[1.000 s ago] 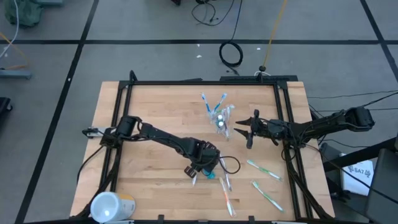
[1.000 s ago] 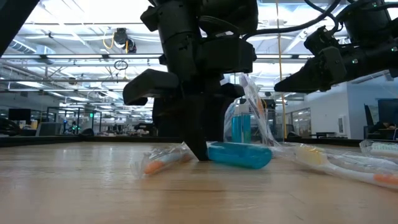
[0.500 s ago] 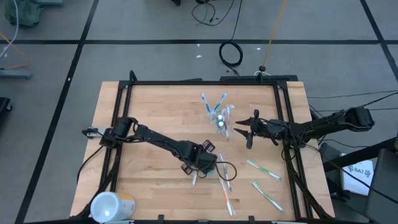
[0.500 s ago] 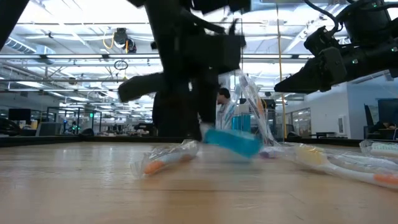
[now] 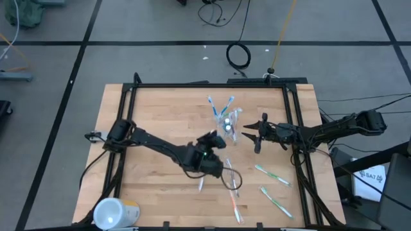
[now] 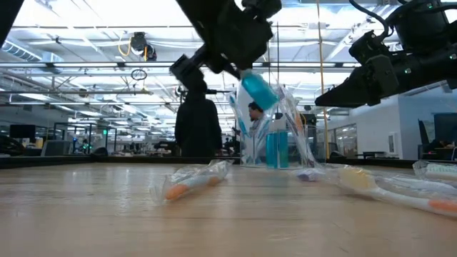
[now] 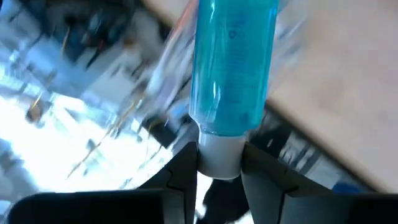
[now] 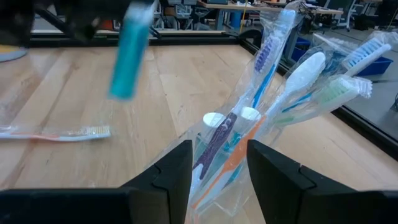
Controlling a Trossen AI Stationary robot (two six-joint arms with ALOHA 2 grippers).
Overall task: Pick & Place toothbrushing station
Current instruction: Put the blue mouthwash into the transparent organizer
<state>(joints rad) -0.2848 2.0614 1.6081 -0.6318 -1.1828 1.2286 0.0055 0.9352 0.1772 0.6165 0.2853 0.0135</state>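
My left gripper is shut on a small blue toothpaste tube, held in the air left of the clear cup. The tube also shows in the left wrist view and the right wrist view. The cup stands upright on the table with several wrapped toothbrushes and white-capped tubes in it. My right gripper is open, level with the cup and just to its right. Its fingers frame the cup in its wrist view. My left gripper pinches the tube's white cap between its two fingers. The blue body runs on straight out past the fingertips, in line with them. The tube is lifted clear of the table and tilted, its free end lower and toward the cup.
Loose toothbrushes lie on the near right of the table: an orange one, two green ones and a wrapped one. A large white and yellow cylinder stands at the near left corner. A black cable loop hangs from my left arm.
My left gripper has risen from the table and gone toward the far edge and the cup, tipping as it rose. The blue tube, which lay on the table a second ago, is now lifted clear and tilted. My right gripper has kept still.
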